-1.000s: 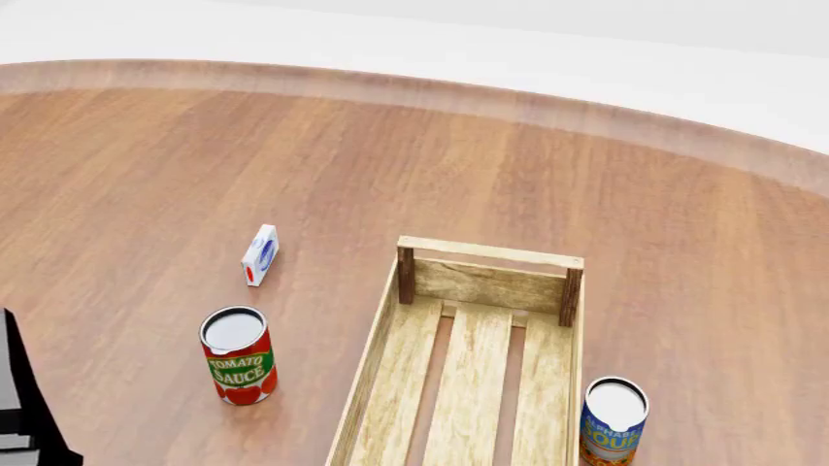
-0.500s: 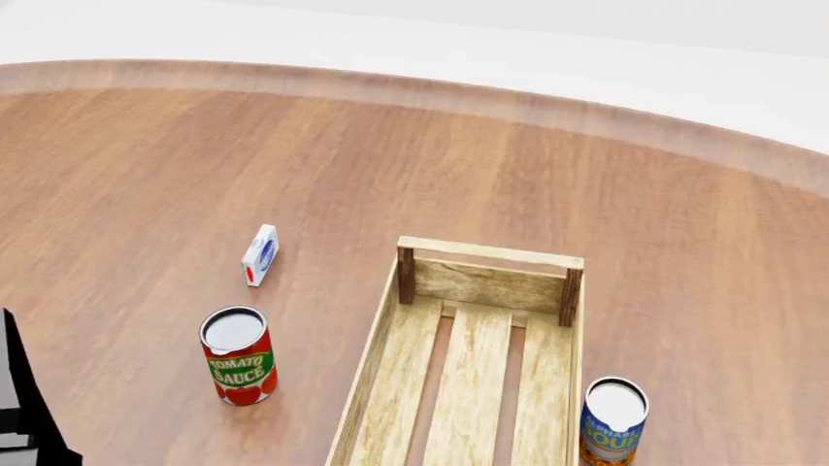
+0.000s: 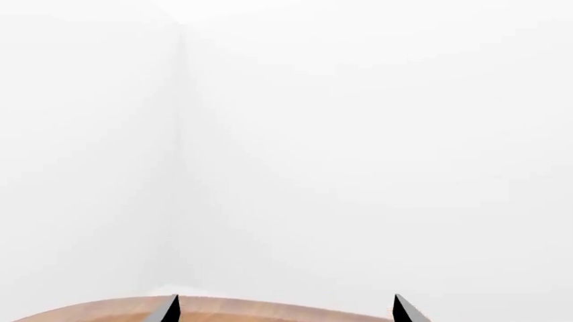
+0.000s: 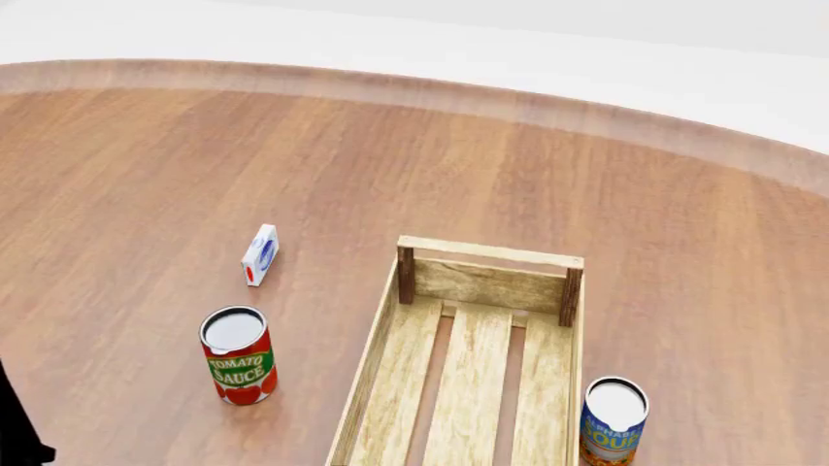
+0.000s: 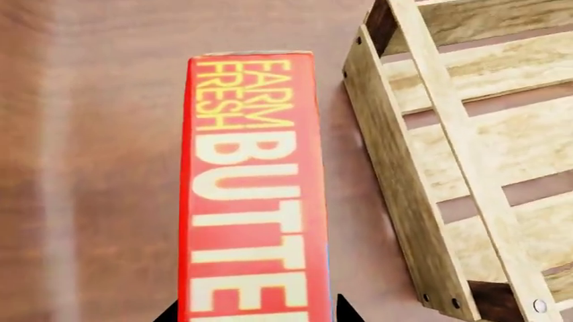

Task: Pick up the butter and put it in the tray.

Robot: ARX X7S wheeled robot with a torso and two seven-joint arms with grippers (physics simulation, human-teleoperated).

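Note:
The butter [image 5: 253, 188], a red box with yellow "FARM FRESH BUTTER" lettering, shows only in the right wrist view, narrow side up. My right gripper [image 5: 255, 312] is shut on it, a dark fingertip [image 5: 340, 310] tight against each long side. The tray [image 5: 394, 168], a light wooden slatted crate, lies just beside the butter, its near wall a short gap away. In the head view the tray [image 4: 486, 254] holds nothing, and the butter and right gripper are out of frame. My left gripper [image 3: 286, 312] is open, facing a white wall above the table edge.
A tomato sauce can [image 4: 237, 354] stands left of the tray. A small white-blue-red carton [image 4: 260, 254] stands further back. A blue-labelled can [image 4: 613, 419] stands against the tray's right side. A dark part of my left arm [image 4: 14, 427] shows at the lower left corner.
The dark left-arm part at the head view's lower left has sunk lower and shows less. The cans, carton and tray have not moved.

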